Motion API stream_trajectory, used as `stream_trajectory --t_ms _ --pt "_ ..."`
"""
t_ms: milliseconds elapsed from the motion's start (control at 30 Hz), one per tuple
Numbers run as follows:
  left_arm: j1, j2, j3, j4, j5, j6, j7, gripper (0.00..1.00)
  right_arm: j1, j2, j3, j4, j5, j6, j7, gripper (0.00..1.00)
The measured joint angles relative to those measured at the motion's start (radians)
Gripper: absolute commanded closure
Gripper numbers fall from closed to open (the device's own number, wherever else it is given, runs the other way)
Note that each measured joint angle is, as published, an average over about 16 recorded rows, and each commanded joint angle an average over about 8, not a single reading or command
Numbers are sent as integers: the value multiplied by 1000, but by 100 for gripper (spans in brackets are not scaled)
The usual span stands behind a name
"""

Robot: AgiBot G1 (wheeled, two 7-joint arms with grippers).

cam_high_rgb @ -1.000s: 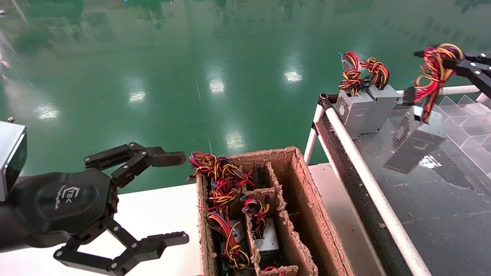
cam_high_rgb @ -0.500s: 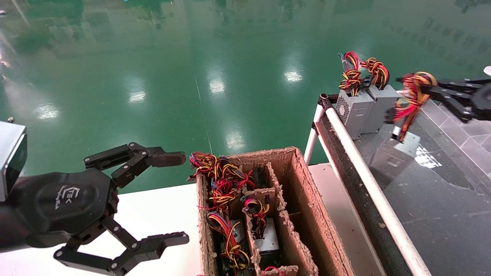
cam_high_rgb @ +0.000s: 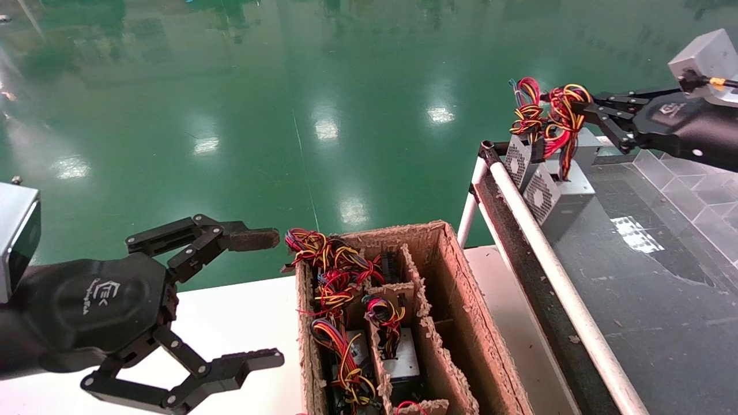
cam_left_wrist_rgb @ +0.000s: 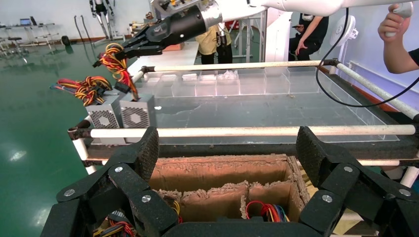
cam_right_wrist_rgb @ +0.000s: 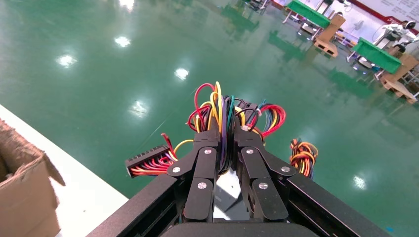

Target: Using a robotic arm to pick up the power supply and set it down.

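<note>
My right gripper [cam_high_rgb: 583, 108] [cam_right_wrist_rgb: 226, 140] is shut on the red, yellow and black wire bundle [cam_right_wrist_rgb: 222, 108] of the power supply. Its grey box [cam_high_rgb: 558, 195] [cam_left_wrist_rgb: 139, 113] hangs upright below the fingers, down at the dark belt surface [cam_high_rgb: 646, 300]. It is close beside two other grey units [cam_high_rgb: 519, 157] standing at the belt's far corner. I cannot tell whether the box rests on the belt. In the left wrist view the right gripper [cam_left_wrist_rgb: 141, 47] shows far off above the held unit. My left gripper [cam_high_rgb: 262, 298] [cam_left_wrist_rgb: 228, 148] is open and empty, beside the cardboard box.
A torn cardboard box [cam_high_rgb: 455, 300] with dividers holds several more wired units. A white pipe rail [cam_high_rgb: 548, 253] borders the belt. Clear trays [cam_left_wrist_rgb: 217, 84] line its far side. A white table [cam_high_rgb: 242, 323] lies under the box. A person's arm [cam_left_wrist_rgb: 395, 34] shows beyond the belt.
The right gripper has carried the power supply leftward across the belt and lowered it beside the two standing units. The box now hangs upright rather than tilted. The left arm has not moved.
</note>
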Motion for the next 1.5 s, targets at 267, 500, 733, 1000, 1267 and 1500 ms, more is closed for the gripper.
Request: stream_trajectory --t_ms 267,500,733,1000,1267,1500 --pt "0 0 0 0 0 0 0 0 50 -51 -12 -78 -22 50 -48 100" --pt "0 0 0 0 0 0 0 0 82 -72 -24 -123 -41 65 -85 47" --pt "0 0 0 0 0 0 0 0 103 -77 -32 -152 -53 61 -112 0" --pt "0 0 0 0 0 0 0 0 116 -78 -35 -179 -57 54 -122 0" --pt "0 0 0 0 0 0 0 0 120 -71 -25 -198 -43 53 -124 0" --pt "0 0 0 0 0 0 0 0 103 -58 -7 -180 -7 53 -117 0"
